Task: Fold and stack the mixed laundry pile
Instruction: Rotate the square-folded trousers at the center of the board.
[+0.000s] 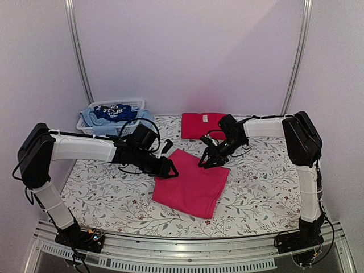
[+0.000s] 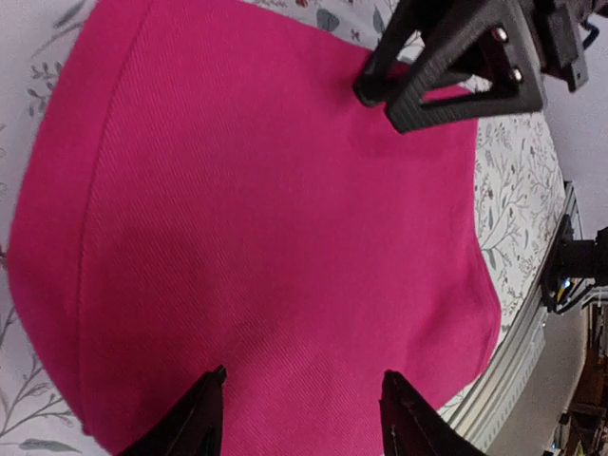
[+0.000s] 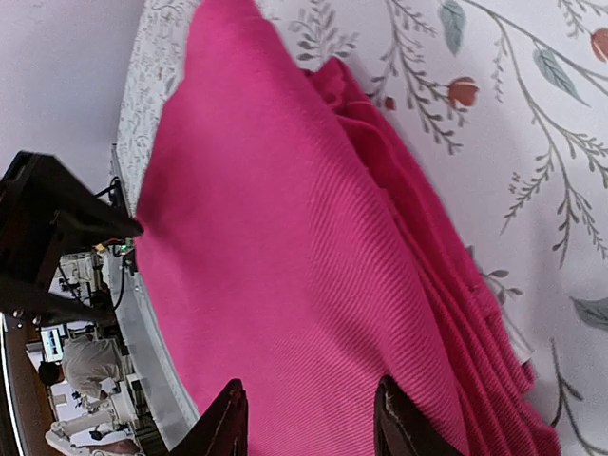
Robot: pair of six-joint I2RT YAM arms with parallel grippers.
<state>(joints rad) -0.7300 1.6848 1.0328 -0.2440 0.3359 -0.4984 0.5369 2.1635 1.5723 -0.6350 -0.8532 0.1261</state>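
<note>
The flat-folded pink-magenta woven cloth [image 1: 190,187] lies at the centre of the floral-patterned table cover [image 1: 256,187], turned at an angle to the table edges. It shows a single smooth upper face, and stacked fold layers are visible along one side in the right wrist view. The left gripper [image 1: 169,169] is positioned at the left corner of this cloth. In the left wrist view its two black fingers [image 2: 204,418] stand well apart with the flat cloth surface visible between them, and nothing is clamped. The right gripper [image 1: 206,162] is positioned at the far-right edge of the same cloth. Its jaws are likewise parted over the cloth face and hold nothing. Whether the fingertips of either gripper rest on the fabric cannot be determined. The two grippers face each other across the far part of the cloth. A red folded cloth [image 1: 200,125] lies flat at the far edge of the table, just behind the right gripper and apart from the pink-magenta piece. A white slatted plastic basket [image 1: 128,103] stands at the far-left corner and contains light blue garments [image 1: 91,119] with a dark blue white-printed garment [image 1: 114,112] on top.
</note>
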